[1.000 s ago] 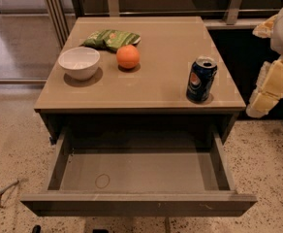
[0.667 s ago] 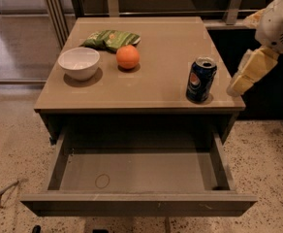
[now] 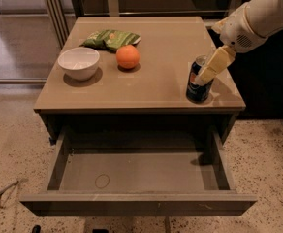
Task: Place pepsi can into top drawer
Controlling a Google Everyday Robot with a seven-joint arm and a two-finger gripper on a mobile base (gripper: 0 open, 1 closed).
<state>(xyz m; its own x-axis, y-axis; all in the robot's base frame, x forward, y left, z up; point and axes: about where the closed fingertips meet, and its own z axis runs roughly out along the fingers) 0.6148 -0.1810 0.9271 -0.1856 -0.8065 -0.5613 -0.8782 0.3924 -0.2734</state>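
The pepsi can (image 3: 196, 90) stands upright near the front right corner of the tan cabinet top (image 3: 156, 76). It is dark blue with a silver top. My gripper (image 3: 203, 75) comes in from the upper right on a white arm (image 3: 258, 18) and sits right at the can, with its cream tip overlapping the can's upper right side. The top drawer (image 3: 136, 202) is pulled fully open below the cabinet top. Its grey-brown floor is bare, with a faint ring mark (image 3: 102, 181) at the front left.
A white bowl (image 3: 78, 62), an orange (image 3: 127, 56) and a green chip bag (image 3: 111, 38) lie on the left and back of the cabinet top. Metal frame legs (image 3: 52, 11) stand at the back left. A cable (image 3: 3, 195) lies on the speckled floor at left.
My arm has moved left and down from beside the cabinet's right edge. The gripper now sits against the can, which has not moved.
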